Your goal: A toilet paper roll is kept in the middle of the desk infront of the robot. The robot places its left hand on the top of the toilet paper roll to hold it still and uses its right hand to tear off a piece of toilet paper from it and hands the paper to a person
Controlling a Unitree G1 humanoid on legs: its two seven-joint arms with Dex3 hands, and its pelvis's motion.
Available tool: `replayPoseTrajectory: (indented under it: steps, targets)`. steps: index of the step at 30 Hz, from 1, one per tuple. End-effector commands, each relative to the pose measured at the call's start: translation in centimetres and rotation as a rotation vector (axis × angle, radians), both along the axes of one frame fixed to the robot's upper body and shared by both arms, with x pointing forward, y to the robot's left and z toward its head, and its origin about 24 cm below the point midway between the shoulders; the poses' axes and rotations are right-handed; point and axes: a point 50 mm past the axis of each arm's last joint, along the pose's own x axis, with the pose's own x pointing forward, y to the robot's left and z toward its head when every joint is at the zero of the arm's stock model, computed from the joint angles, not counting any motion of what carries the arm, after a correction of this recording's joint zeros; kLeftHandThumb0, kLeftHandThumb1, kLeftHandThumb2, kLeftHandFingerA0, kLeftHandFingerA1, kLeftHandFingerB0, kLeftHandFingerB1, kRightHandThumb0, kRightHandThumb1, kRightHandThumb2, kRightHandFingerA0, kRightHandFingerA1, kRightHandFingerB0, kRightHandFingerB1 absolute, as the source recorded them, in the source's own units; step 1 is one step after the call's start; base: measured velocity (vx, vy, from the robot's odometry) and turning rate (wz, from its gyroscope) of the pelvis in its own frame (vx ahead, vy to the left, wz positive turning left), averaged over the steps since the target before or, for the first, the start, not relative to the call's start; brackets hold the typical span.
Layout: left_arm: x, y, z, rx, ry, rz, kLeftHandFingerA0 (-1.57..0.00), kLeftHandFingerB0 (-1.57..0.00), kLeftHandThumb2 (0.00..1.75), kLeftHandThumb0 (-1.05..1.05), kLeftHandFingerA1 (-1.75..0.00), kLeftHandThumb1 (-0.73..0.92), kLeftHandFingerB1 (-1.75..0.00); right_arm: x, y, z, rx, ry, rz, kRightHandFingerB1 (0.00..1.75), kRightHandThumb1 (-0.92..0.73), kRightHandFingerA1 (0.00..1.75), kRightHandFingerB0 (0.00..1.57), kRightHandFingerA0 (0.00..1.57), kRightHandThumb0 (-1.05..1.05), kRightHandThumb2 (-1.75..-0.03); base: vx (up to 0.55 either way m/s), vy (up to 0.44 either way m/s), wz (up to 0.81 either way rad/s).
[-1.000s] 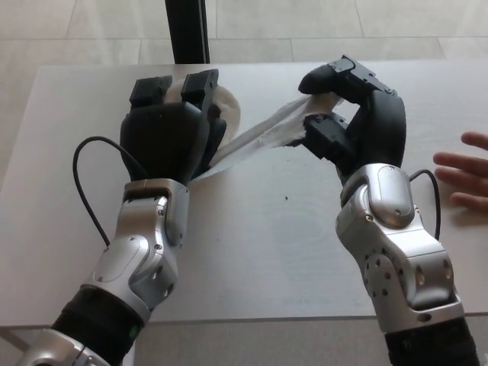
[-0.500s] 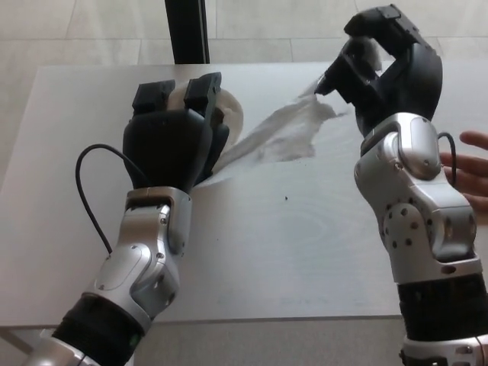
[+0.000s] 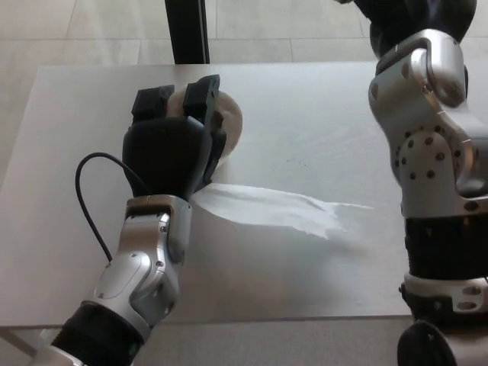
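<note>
The desk [image 3: 320, 114] is big and grey. The right hand [image 3: 415, 19] is lifted high; I cannot tell if it holds paper. The left hand [image 3: 171, 145] presses the roll [image 3: 227, 118]. A strip still attached to the roll lies flat.

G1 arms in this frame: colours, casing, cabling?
Left hand: matte black, blocky thick fingers. Its wrist casing is silver metal with small screws and a dark sleeve below. A thin black cable loops off the wrist. Right forearm: the same silver shell with round bolt holes and black segments beneath.
</note>
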Motion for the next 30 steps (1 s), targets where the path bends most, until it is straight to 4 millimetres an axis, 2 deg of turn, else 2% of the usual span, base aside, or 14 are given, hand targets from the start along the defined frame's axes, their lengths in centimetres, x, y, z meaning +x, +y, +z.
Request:
replayPoseTrajectory:
  steps: [1, 2, 5, 6, 12, 13, 15, 16, 17, 19, 20, 28, 29, 30]
  targets:
    - [-4.9, 4.1, -9.5, 0.138, 0.503, 0.118, -0.08, -0.16, 0.86, -0.34, -0.61, 0.70, -0.50, -4.3, 8.3, 10.8, 0.648, -0.077, 0.256, 1.75, -0.83, 1.75, 0.84, 1.09, -0.40, -0.91, 0.00, 0.000, 0.00]
    - [-5.0, 4.1, -9.6, 0.140, 0.498, 0.116, -0.10, -0.14, 1.01, -0.38, -0.60, 0.61, -0.54, -3.9, 7.5, 10.6, 0.638, -0.079, 0.234, 1.75, -0.80, 1.75, 0.85, 1.08, -0.36, -0.98, 0.00, 0.000, 0.00]
    - [-5.0, 4.4, -9.5, 0.140, 0.491, 0.120, -0.10, -0.15, 1.00, -0.38, -0.60, 0.62, -0.54, -3.6, 6.5, 10.3, 0.586, -0.094, 0.183, 1.75, -0.74, 1.75, 0.84, 1.08, -0.30, -1.12, 0.00, 0.000, 0.00]
    - [-5.0, 4.5, -9.4, 0.138, 0.475, 0.121, -0.12, -0.16, 1.02, -0.37, -0.61, 0.61, -0.55, -3.4, 5.6, 9.4, 0.498, -0.136, 0.156, 1.75, -0.61, 1.75, 0.79, 1.08, -0.27, -1.31, 0.00, 0.000, 0.00]
    - [-4.7, 4.5, -9.0, 0.138, 0.467, 0.117, -0.12, -0.16, 1.01, -0.38, -0.61, 0.62, -0.55, -3.0, 3.5, 7.3, 0.337, -0.196, 0.191, 1.75, -0.46, 1.75, 0.74, 1.05, -0.21, -1.45, 0.00, 0.000, 0.00]
    - [-4.6, 4.7, -8.8, 0.155, 0.468, 0.111, -0.10, -0.14, 1.01, -0.39, -0.61, 0.64, -0.55, -2.6, 2.0, 5.7, 0.167, -0.160, 0.178, 1.24, -0.68, 1.26, 1.13, 1.17, -0.10, -1.32, 0.00, 0.000, 0.00]
    - [-4.6, 4.7, -8.8, 0.157, 0.468, 0.110, -0.10, -0.14, 1.01, -0.39, -0.61, 0.64, -0.55, -2.6, 1.8, 5.5, 0.147, -0.155, 0.179, 1.24, -0.68, 1.26, 1.13, 1.17, -0.10, -1.32, 0.00, 0.000, 0.00]
    - [-4.5, 4.8, -8.7, 0.167, 0.465, 0.114, -0.08, -0.16, 0.81, -0.36, -0.64, 0.73, -0.53, -2.4, 0.6, 4.2, -0.009, -0.160, 0.191, 1.75, -0.40, 1.75, 0.75, 1.03, -0.22, -1.56, 0.00, 0.000, 0.00]
    - [-4.5, 4.9, -8.6, 0.165, 0.466, 0.118, -0.09, -0.14, 1.01, -0.39, -0.61, 0.64, -0.55, -2.3, -0.3, 3.3, -0.096, -0.140, 0.174, 1.21, -0.66, 1.25, 1.08, 1.15, -0.11, -1.31, 0.00, 0.000, 0.00]
    - [-4.4, 5.0, -8.6, 0.167, 0.464, 0.120, -0.09, -0.14, 1.02, -0.38, -0.61, 0.64, -0.56, -2.3, -1.2, 2.5, -0.195, -0.113, 0.167, 1.22, -0.64, 1.25, 1.09, 1.16, -0.12, -1.30, 0.00, 0.000, 0.00]
    - [-4.6, 5.0, -8.5, 0.161, 0.460, 0.116, -0.08, -0.16, 0.80, -0.36, -0.64, 0.74, -0.53, -2.2, -2.9, 1.1, -0.326, -0.088, 0.132, 1.66, -0.27, 1.75, 0.82, 1.05, -0.23, -1.53, 0.00, 0.000, 0.00]
    - [-4.1, 5.5, -7.9, 0.158, 0.440, 0.125, -0.08, -0.17, 0.77, -0.36, -0.66, 0.72, -0.54, -2.8, -8.9, -3.1, -0.932, -0.090, 0.077, 1.58, -0.32, 1.75, 0.81, 1.00, -0.23, -1.48, 0.00, 0.000, 0.00]
    - [-4.1, 5.4, -7.9, 0.154, 0.443, 0.123, -0.07, -0.17, 0.79, -0.36, -0.65, 0.71, -0.54, -3.0, -9.7, -3.6, -1.040, -0.068, 0.060, 1.64, -0.36, 1.75, 0.81, 0.98, -0.28, -1.37, 0.00, 0.000, 0.00]
    - [-4.0, 5.4, -7.8, 0.156, 0.440, 0.124, -0.07, -0.18, 0.77, -0.37, -0.64, 0.72, -0.53, -3.2, -10.6, -4.1, -1.153, -0.064, 0.033, 1.49, -0.40, 1.68, 0.85, 0.92, -0.24, -1.28, 0.00, 0.000, 0.00]
